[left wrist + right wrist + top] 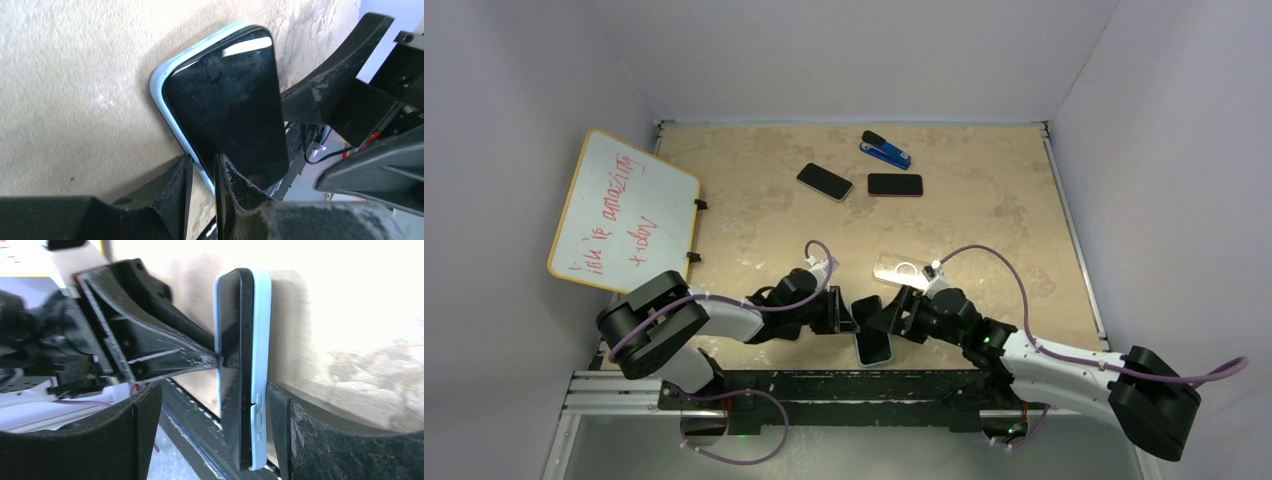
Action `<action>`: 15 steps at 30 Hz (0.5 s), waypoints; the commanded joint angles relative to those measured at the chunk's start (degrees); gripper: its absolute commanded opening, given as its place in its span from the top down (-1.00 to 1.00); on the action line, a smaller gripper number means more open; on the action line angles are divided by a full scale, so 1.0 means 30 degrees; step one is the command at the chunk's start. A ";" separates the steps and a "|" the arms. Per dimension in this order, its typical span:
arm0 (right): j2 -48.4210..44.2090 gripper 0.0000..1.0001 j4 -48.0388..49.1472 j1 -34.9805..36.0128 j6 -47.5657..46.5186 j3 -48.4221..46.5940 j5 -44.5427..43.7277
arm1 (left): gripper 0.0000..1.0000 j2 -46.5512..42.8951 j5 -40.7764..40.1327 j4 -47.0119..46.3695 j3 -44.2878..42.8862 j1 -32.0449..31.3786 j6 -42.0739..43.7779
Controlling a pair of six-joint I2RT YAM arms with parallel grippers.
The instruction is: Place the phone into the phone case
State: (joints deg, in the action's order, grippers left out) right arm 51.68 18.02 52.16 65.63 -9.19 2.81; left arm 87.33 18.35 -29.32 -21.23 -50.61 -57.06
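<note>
Since both arms meet low at the near edge of the table (pixel 984 220), the top view mostly just shows the phone (pixel 874 345) caught between them, close to the clear case (pixel 902 268) further back.

Left wrist view is way more useful. The black phone sits screen-out in the light blue phone case (pixel 159 95), and it seems to be propped up off the surface, not lying flat. The left gripper (pixel 202 165) has its jaws nearly together, pinching across the screen and the case's back at the lower edge. My guess is it's squeezing that side home.

Right wrist view is edge-on, and the phone looks a bit proud of the case along the near side, so I'd say it's not fully seated. The right gripper (pixel 212 390) has its jaws spread wide either side. The pad (pixel 300 440) on the case side is touching or just beside the back, and the other one is clear of the screen. Looks like a backstop so nothing tips while the left presses.
</note>
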 commanded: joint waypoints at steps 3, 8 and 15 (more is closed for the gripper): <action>-0.0314 -0.52 0.4821 -0.0013 0.0799 0.0141 0.0750 | 0.50 -0.1273 0.0482 -0.0606 0.1071 -0.0156 -0.0446; 0.0890 -0.51 0.4052 -0.0014 0.0295 -0.0390 0.1145 | 0.50 -0.1483 0.0457 -0.0751 0.1105 -0.0156 -0.0229; 0.2394 -0.19 0.2638 -0.0014 -0.0482 -0.1267 0.1696 | 0.50 -0.1749 0.0363 -0.0561 0.0972 -0.0152 -0.0155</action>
State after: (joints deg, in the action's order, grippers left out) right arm 57.91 25.74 52.01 65.54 -9.58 5.58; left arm 83.96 19.05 -29.47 -18.13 -50.78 -57.93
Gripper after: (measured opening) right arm 0.670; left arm 0.248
